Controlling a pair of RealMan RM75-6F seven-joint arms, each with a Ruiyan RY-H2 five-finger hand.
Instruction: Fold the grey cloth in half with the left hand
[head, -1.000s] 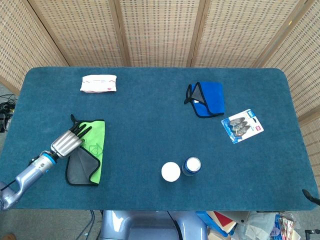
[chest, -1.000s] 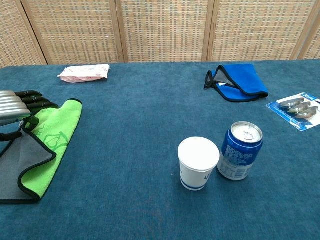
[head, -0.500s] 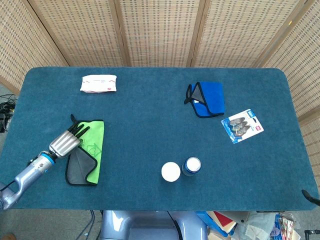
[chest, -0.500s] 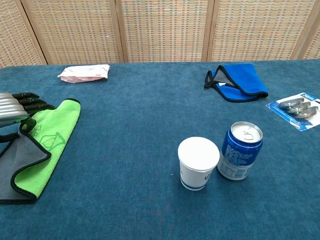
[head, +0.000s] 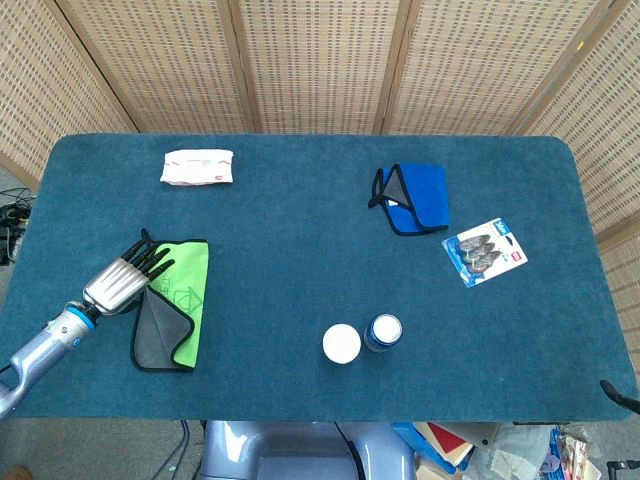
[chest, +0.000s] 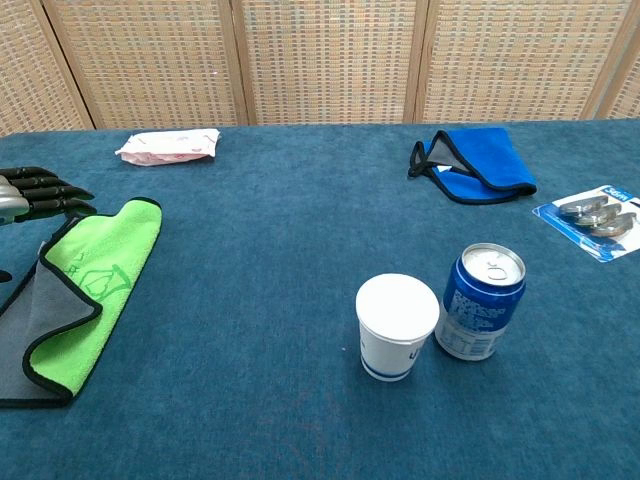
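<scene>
Now my left hand (head: 122, 282) has let go of the grey cloth (head: 155, 338) and risen a little. A moment ago my fingers were over the cloth's upper corner; now they are spread apart and hold nothing, with only the dark fingertips (chest: 55, 190) near that corner in the chest view. I cannot tell whether they touch the hem or just clear it.

The cloth lies just to the right of my hand, and it has settled narrower than it was a second ago. Its green side is turned over on top, while a grey wedge shows along the side nearest my wrist. So the fold seems made, though not squarely: the green flap sits slanted, and the two edges do not line up at the near end. I judge the task close to finished, with at most a tidy-up of that flap left.

Well off to the right of my hand stand a white paper cup (head: 341, 343) and a blue drink can (head: 383, 331), touching or nearly so. My right hand is only just in view, at the right edge of the head view.
</scene>
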